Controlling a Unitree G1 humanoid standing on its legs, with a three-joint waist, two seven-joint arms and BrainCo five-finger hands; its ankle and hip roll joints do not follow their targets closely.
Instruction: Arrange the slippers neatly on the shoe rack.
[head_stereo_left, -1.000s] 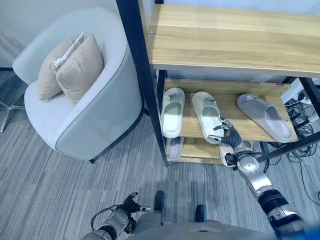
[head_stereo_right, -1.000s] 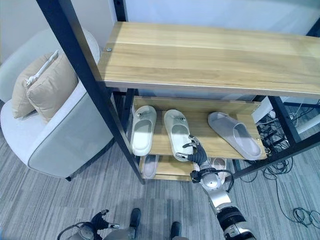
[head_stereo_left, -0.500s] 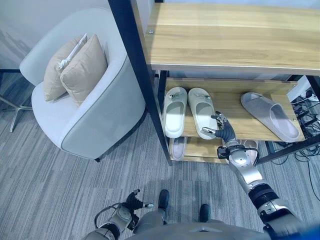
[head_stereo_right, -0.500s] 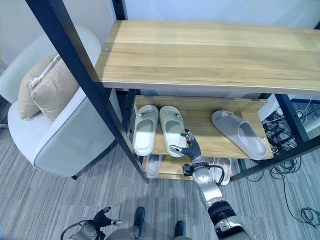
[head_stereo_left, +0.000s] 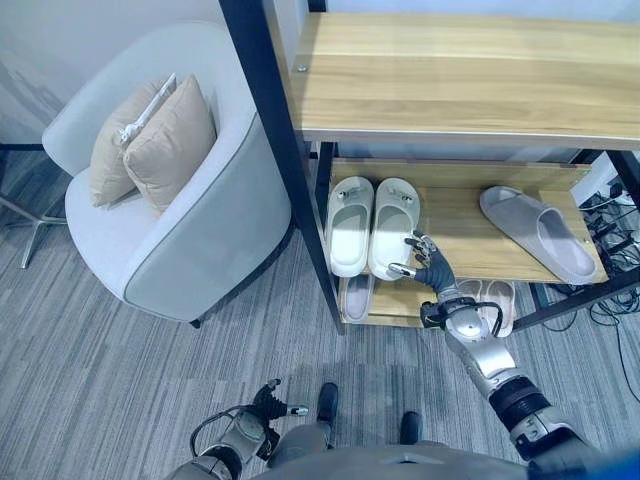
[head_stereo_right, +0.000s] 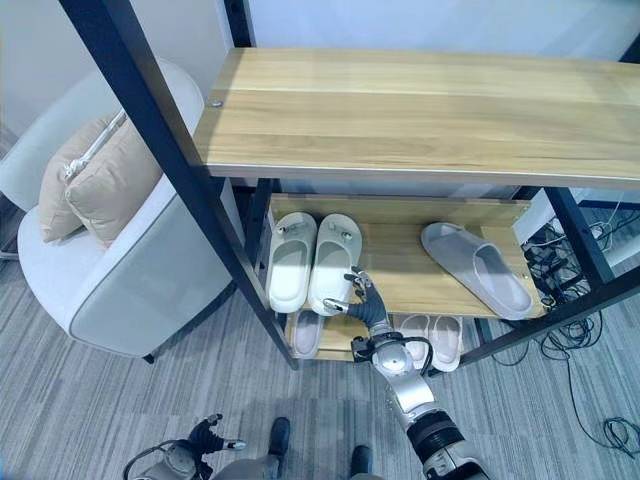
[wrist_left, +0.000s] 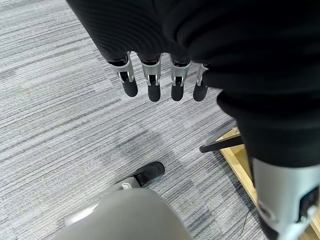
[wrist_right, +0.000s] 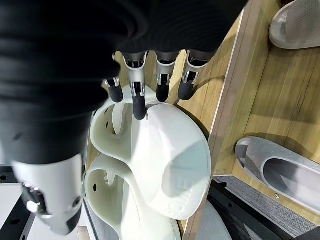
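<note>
Hanging low over the grey carpet (wrist_left: 60, 125), the left hand (head_stereo_left: 262, 407) has its fingers straight and loose, holding nothing. Further out, the right hand (head_stereo_left: 430, 272) has relaxed fingers (wrist_right: 139, 102) resting on the heel edge of a white slipper (head_stereo_left: 393, 228); its twin (head_stereo_left: 349, 225) sits just past it, touching. A grey slipper (head_stereo_left: 538, 233) lies well off to the fingers' other side on the shoe rack (head_stereo_left: 470, 245).

Three slippers are seen on the middle shelf of one shoe rack (head_stereo_left: 450, 75): two white slippers (head_stereo_left: 350, 225) (head_stereo_left: 393, 226) and one grey slipper (head_stereo_left: 537, 232). Three more slippers are counted on the bottom shelf (head_stereo_left: 351, 296) (head_stereo_left: 472, 294) (head_stereo_left: 499, 301). One armchair (head_stereo_left: 180, 230) is seen, with two beige cushions (head_stereo_left: 172, 140) (head_stereo_left: 115, 145). Two hands are counted (head_stereo_left: 427, 268) (wrist_left: 155, 80).
</note>
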